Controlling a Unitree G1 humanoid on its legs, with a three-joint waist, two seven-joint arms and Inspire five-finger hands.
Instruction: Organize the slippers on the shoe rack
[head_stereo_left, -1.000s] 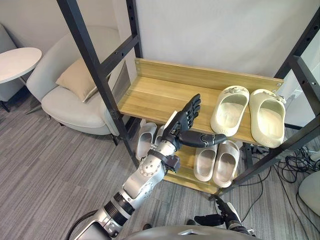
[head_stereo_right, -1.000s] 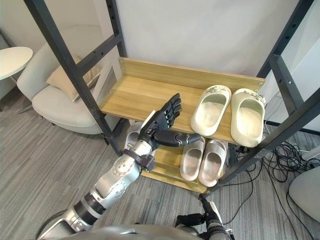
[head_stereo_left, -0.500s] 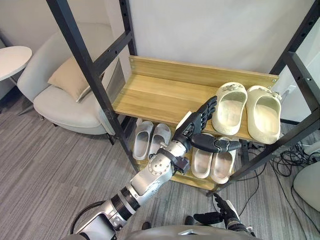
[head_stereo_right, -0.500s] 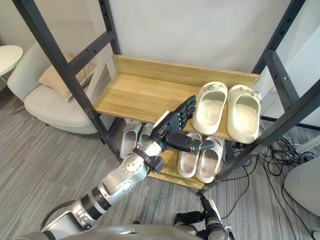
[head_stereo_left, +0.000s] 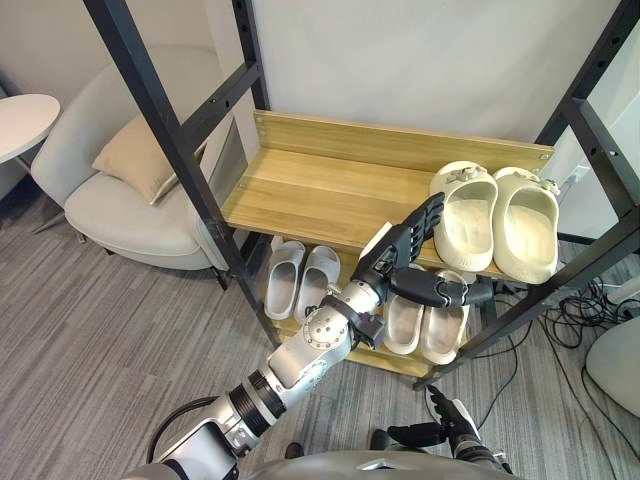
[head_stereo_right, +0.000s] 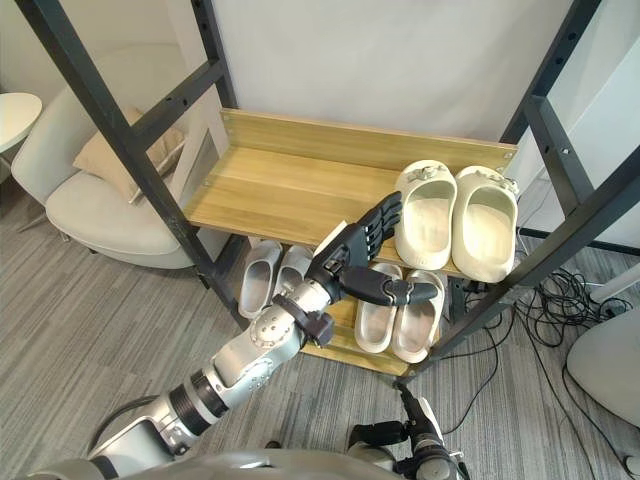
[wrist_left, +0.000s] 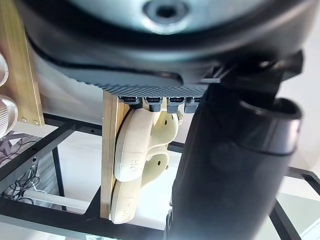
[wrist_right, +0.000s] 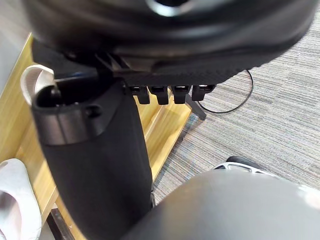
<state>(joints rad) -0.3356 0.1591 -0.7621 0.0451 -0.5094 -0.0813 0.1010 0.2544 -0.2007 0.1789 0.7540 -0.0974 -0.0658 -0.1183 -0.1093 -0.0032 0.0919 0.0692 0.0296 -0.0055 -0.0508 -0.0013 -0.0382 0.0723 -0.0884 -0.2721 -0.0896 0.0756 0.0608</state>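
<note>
The left hand (head_stereo_left: 392, 264) had its fingers (head_stereo_left: 426, 214) straight, holding nothing, cream slippers (head_stereo_left: 470, 218) just past their tips on the upper shelf (head_stereo_left: 320, 190). Too hard a shove could've knocked them off the end.

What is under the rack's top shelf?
Two slipper pairs on the lower shelf: a grey pair and a beige pair, partly covered by the left hand. Farther back is hidden.

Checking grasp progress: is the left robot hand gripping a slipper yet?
No, the left robot hand is open, fingers straight, beside the cream slipper on the upper shelf.
</note>
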